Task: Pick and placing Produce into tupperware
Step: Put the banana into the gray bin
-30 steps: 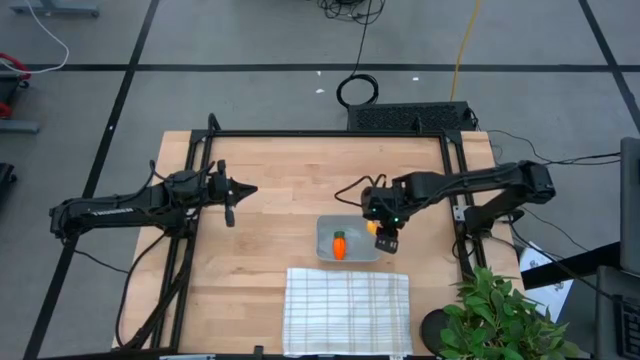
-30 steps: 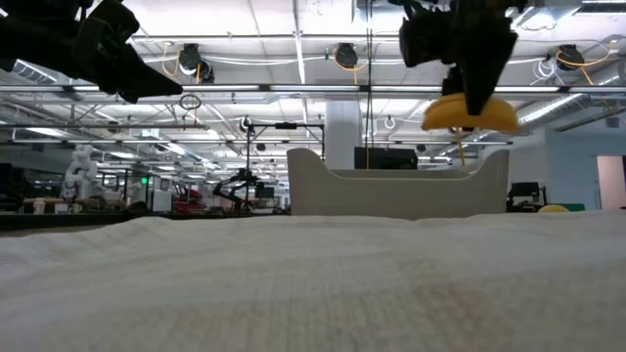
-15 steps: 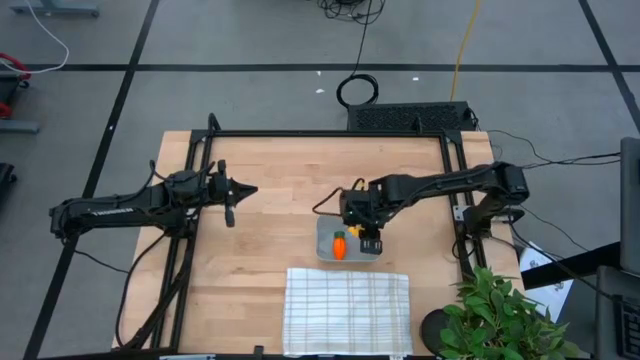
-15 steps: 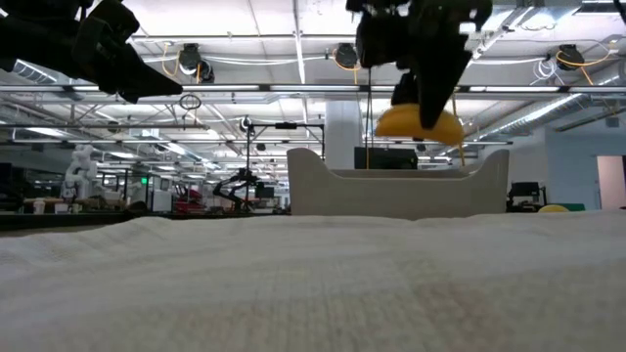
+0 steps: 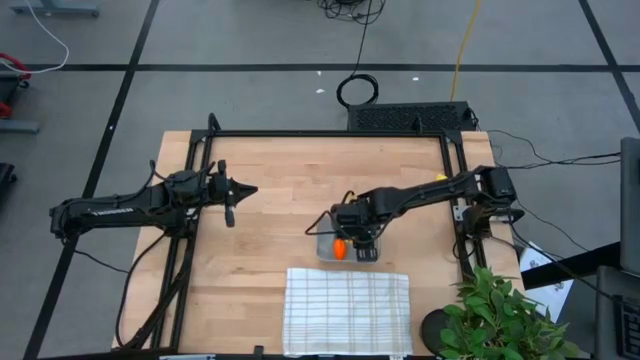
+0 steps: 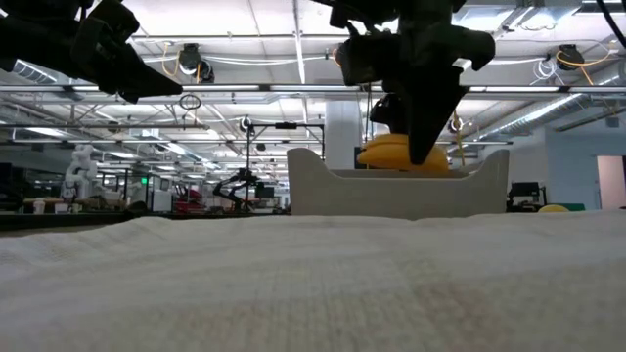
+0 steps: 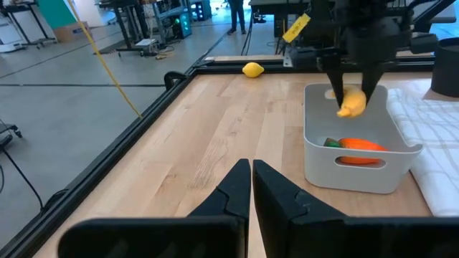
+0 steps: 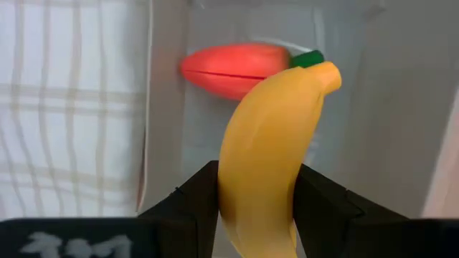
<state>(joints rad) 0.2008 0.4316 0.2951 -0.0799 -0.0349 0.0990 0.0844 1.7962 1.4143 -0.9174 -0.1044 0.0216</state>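
Observation:
The clear-grey tupperware [image 5: 348,243] stands on the wooden table just beyond the white striped cloth [image 5: 347,310]. The orange carrot [image 5: 339,247] lies inside it on the bottom. My right gripper [image 5: 361,236] hangs over the tupperware, shut on the yellow banana [image 6: 404,154], which sits at rim height above the carrot [image 8: 233,69]. The small round yellow fruit [image 7: 252,69] rests on the table near the far right edge. My left gripper [image 7: 251,188] waits shut over the table's left side, touching nothing. My right gripper pinches the banana's curved body [image 8: 262,179] between its two fingers [image 8: 188,202], which lie across it. The fingers come from above, pointing down. The banana is lifted clear and lies roughly level in the tupperware's opening [image 7: 351,104], above the carrot.
The striped cloth covers the table's near middle, just short of the tupperware's near side. A leafy green plant [image 5: 500,320] stands at the near right corner. A black frame [image 5: 330,133] borders the table. Bare wood lies between my left gripper and the tupperware.
My right gripper has carried the banana toward the table's left, from beside the tupperware's right wall to over its inside, and has come down until the banana hangs at rim height. It has stayed shut on the banana. The left arm has kept still.

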